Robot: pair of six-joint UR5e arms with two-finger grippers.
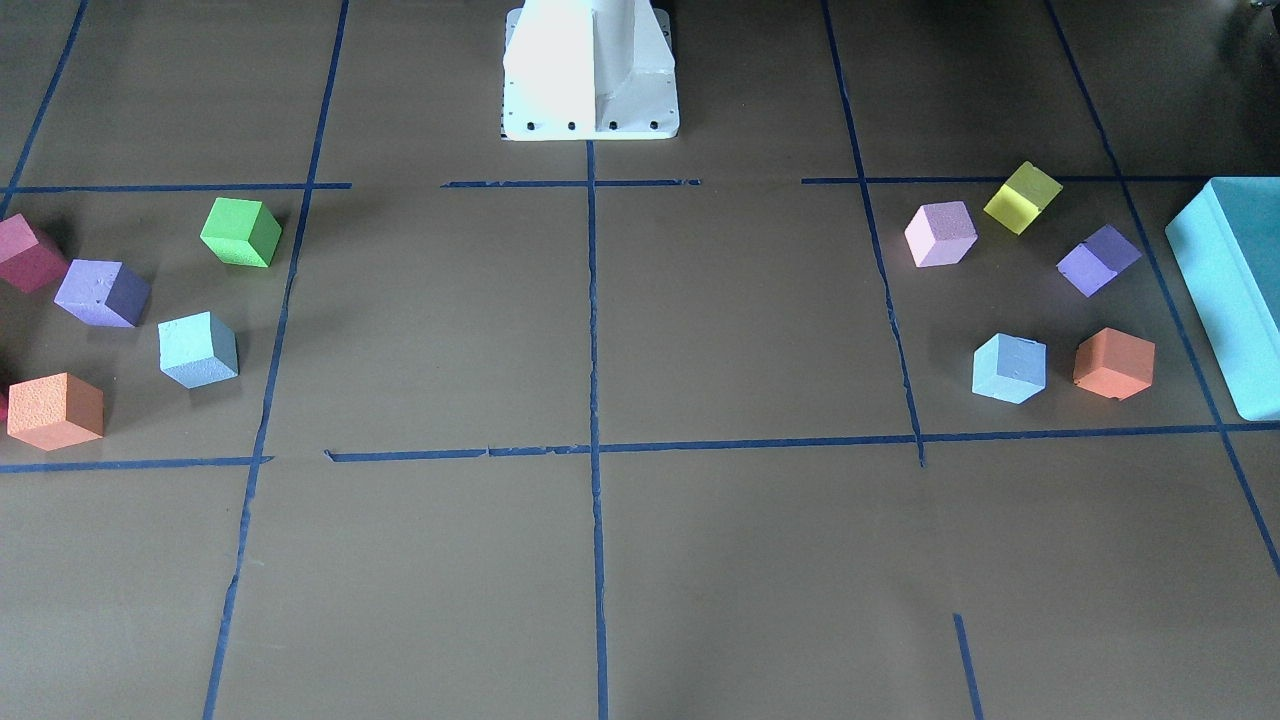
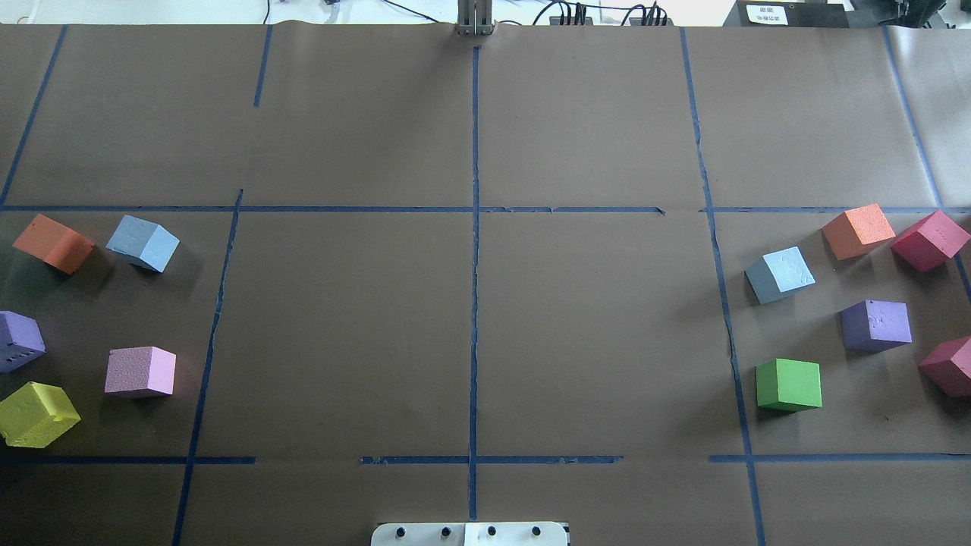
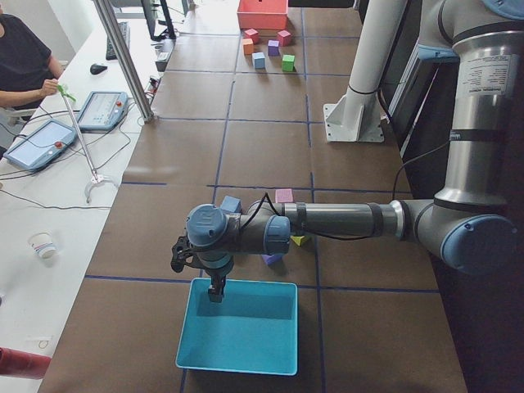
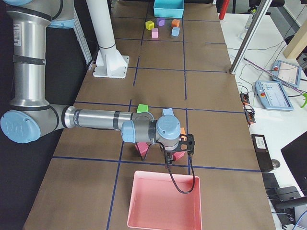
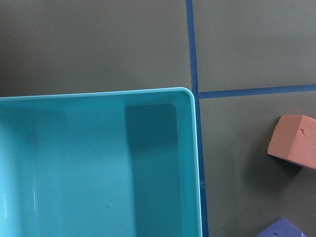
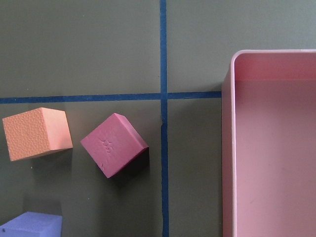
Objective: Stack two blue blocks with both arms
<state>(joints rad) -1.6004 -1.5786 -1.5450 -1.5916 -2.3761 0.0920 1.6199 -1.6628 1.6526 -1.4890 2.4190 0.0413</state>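
Observation:
One pale blue block lies on the table's left side, beside an orange cube; it also shows in the front view. The other blue block lies on the right side, also in the front view. They are far apart. My left gripper hangs over the rim of the teal box, and I cannot tell whether it is open. My right gripper hangs by the near edge of the pink tray, and I cannot tell its state. Neither wrist view shows fingers.
Green, purple, orange and crimson cubes surround the right blue block. Pink, yellow and purple cubes lie on the left. The white pedestal stands at the robot's edge.

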